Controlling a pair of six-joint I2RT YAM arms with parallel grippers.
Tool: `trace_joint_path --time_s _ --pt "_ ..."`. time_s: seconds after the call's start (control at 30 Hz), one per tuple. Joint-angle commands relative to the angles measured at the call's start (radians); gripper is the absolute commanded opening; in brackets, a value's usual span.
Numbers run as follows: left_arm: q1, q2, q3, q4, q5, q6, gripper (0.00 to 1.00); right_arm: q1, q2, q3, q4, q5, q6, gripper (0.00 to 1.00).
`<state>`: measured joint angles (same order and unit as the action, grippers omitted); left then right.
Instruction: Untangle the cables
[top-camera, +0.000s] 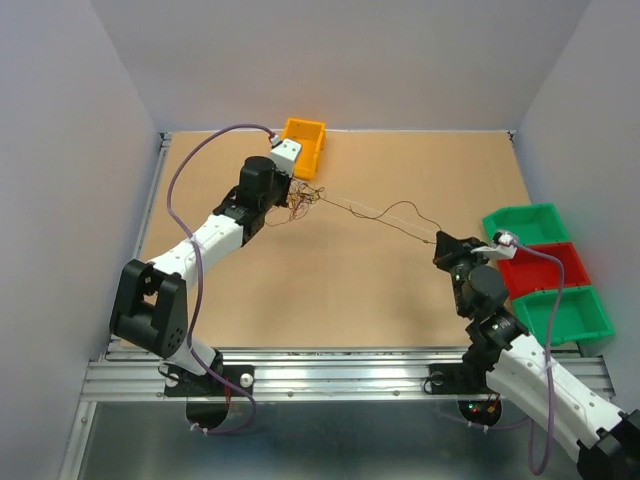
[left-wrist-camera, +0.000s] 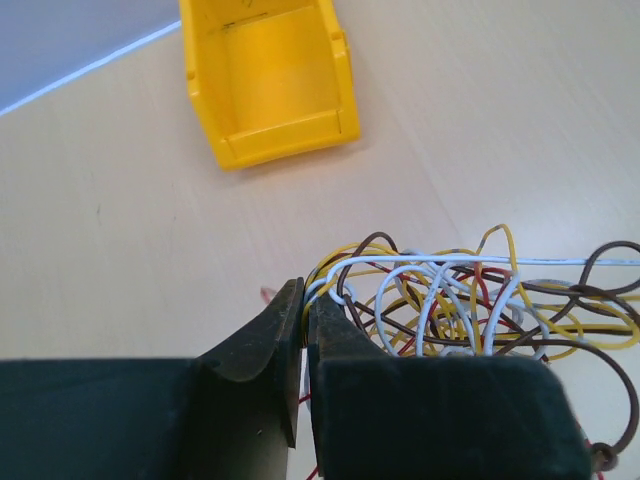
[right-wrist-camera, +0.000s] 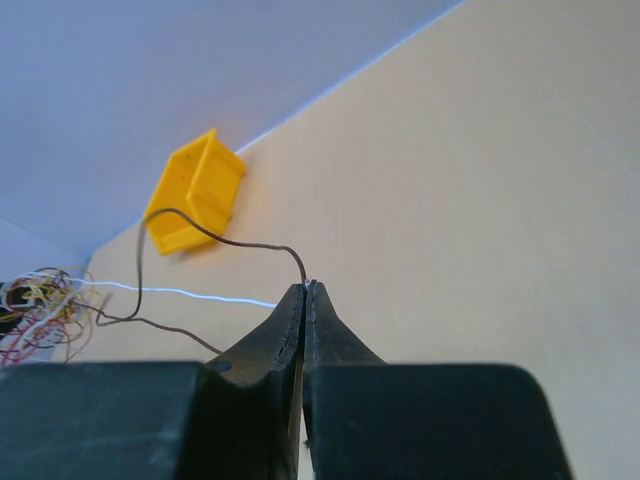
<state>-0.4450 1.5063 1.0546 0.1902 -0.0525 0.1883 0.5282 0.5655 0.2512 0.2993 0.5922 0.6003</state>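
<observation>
**Gripped at both ends**

Nearest, the right tool (right-wrist-camera: 305, 290) is pinched shut on thin brown and white strands of the cables (top-camera: 300, 203), beside a row of green and red plastic bins (top-camera: 560, 250). Across the smooth tan desk (top-camera: 380, 290), the left tool (left-wrist-camera: 303, 300) clamps the curly multicoloured tangle. Beyond sits a bare-floored yellow bin (left-wrist-camera: 270, 140), against pale walls (top-camera: 340, 60).

Soft, even light is coming down from overhead, brightening my surface (top-camera: 380, 290) and casting only faint, diffuse shadows beside my arms. In the top view the cables (top-camera: 300, 203) are resolving as barely visible threads. In the wrist views my left tool (left-wrist-camera: 306, 295) and right tool (right-wrist-camera: 306, 288) are looming dark and soft-edged near the lens. The yellow bin (right-wrist-camera: 195, 190) is blurring in the distance, and the surface is washing out pale.
</observation>
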Motion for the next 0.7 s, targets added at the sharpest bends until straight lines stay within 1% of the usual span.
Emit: trace_joint_path --time_s 0.0,0.03,0.1,0.13,0.17,0.2,0.23,0.3,0.33,0.37,0.4,0.5,0.67 --pt "0.011 0.002 0.047 0.031 0.112 -0.016 0.14 0.003 -0.07 -0.026 -0.083 0.101 -0.005 0.0" --pt "0.011 0.006 0.05 0.023 0.131 -0.01 0.14 0.001 -0.082 -0.024 -0.086 0.08 -0.01 0.01" --pt "0.011 0.006 0.048 0.018 0.245 0.013 0.14 0.001 -0.081 -0.018 -0.085 0.04 -0.034 0.01" --pt "0.008 0.003 0.047 0.008 0.351 0.023 0.14 0.001 -0.067 -0.012 -0.071 -0.021 -0.066 0.01" --pt "0.0 0.003 0.045 0.0 0.393 0.036 0.14 0.001 -0.059 -0.012 -0.057 -0.06 -0.086 0.05" --pt "-0.012 0.0 0.044 -0.009 0.423 0.051 0.14 0.003 -0.05 -0.01 -0.037 -0.107 -0.109 0.26" --pt "-0.049 -0.004 0.041 -0.026 0.445 0.091 0.14 0.001 -0.038 -0.026 0.03 -0.231 -0.137 0.41" --pt "-0.099 -0.014 0.022 -0.038 0.467 0.128 0.14 0.001 -0.001 -0.042 0.104 -0.351 -0.186 0.73" --pt "-0.121 -0.017 0.015 -0.05 0.476 0.161 0.14 0.003 0.011 -0.049 0.176 -0.453 -0.194 0.75" --pt "-0.157 -0.026 0.004 -0.055 0.493 0.174 0.14 0.001 0.039 -0.058 0.207 -0.5 -0.195 0.75" --pt "-0.172 -0.026 0.002 -0.066 0.493 0.183 0.14 0.003 0.053 -0.061 0.269 -0.585 -0.197 0.75" --pt "-0.201 -0.029 0.001 -0.081 0.517 0.204 0.14 0.001 0.117 -0.066 0.368 -0.734 -0.194 0.75" --pt "-0.208 -0.018 0.011 -0.104 0.548 0.215 0.14 0.003 0.235 -0.043 0.423 -0.784 -0.198 0.81"
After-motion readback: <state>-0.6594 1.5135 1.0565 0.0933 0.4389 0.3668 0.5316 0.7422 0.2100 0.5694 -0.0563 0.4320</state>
